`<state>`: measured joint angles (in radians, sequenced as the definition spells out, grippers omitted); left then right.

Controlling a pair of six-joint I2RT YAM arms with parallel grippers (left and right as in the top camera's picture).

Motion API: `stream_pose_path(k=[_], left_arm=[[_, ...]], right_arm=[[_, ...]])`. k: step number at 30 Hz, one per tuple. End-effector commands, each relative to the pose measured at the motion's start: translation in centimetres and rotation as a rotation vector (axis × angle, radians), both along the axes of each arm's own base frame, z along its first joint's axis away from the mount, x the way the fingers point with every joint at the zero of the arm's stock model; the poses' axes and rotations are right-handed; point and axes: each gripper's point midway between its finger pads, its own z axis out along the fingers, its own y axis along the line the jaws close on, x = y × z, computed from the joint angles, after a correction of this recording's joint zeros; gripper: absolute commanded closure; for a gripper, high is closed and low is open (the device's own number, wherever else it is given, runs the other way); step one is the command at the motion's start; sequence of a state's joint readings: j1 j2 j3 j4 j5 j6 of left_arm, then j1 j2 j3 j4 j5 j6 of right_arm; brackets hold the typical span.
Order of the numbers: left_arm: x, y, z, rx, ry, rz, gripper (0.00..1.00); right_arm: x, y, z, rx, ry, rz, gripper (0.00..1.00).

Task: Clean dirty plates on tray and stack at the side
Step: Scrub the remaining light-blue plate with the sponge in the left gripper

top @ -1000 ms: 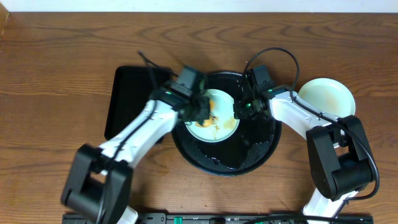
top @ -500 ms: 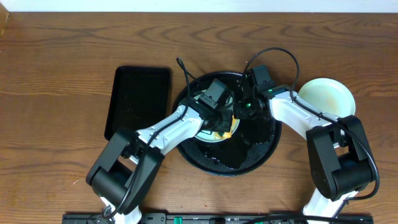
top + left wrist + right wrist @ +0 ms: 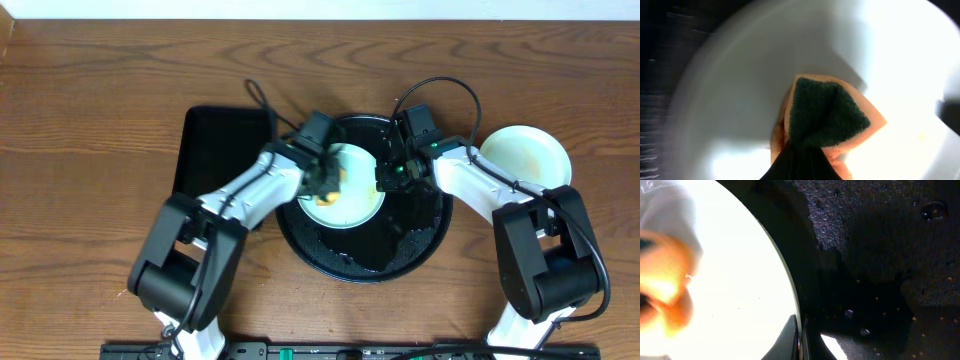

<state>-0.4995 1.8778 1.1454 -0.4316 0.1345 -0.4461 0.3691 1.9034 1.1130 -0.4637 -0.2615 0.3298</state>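
Left gripper (image 3: 325,181) clamped on an orange-and-green sponge (image 3: 825,112) pressed onto the plate (image 3: 358,168) in the tray (image 3: 400,252); right gripper (image 3: 383,178) pinching that plate's rim.

The left arm (image 3: 240,195) and right arm (image 3: 478,180) have white links, black joints, looping black cables

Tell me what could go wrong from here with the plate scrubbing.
1. The right gripper has its jaws shut on only the rim of the plate; pressure from the sponge in the left gripper might twist it loose.
2. The round tray looks wet, with droplets, so a freed plate could slide.
3. The sponge appears clamped near one edge and may fold or slip out.
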Motion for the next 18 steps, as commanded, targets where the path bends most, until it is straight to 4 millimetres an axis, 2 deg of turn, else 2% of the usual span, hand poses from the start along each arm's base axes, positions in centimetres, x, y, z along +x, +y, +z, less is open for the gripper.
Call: stream_pose_path(k=[1, 7, 12, 15, 18], left_arm=[[-0.5, 3.3, -1.9, 0.041, 0.094, 0.109, 0.92], [-3.7, -2.2, -1.0, -0.179, 0.22, -0.018, 0.93], [-6.0, -5.6, -1.0, -0.169, 0.203, -0.167, 0.92], [-6.1, -6.1, -1.3, -0.114, 0.159, -0.189, 0.92], [-5.3, -5.1, -1.6, -0.05, 0.117, -0.17, 0.92]], right_arm=[[-0.7, -0.9, -1.1, -0.058, 0.028, -0.015, 0.99], [-0.8, -1.0, -1.1, -0.059, 0.03, -0.015, 0.99], [-0.8, -1.0, -1.1, -0.06, 0.03, -0.015, 0.99], [-0.8, -1.0, -1.1, -0.06, 0.031, -0.015, 0.99], [-0.9, -1.0, -1.1, -0.061, 0.034, -0.015, 0.99]])
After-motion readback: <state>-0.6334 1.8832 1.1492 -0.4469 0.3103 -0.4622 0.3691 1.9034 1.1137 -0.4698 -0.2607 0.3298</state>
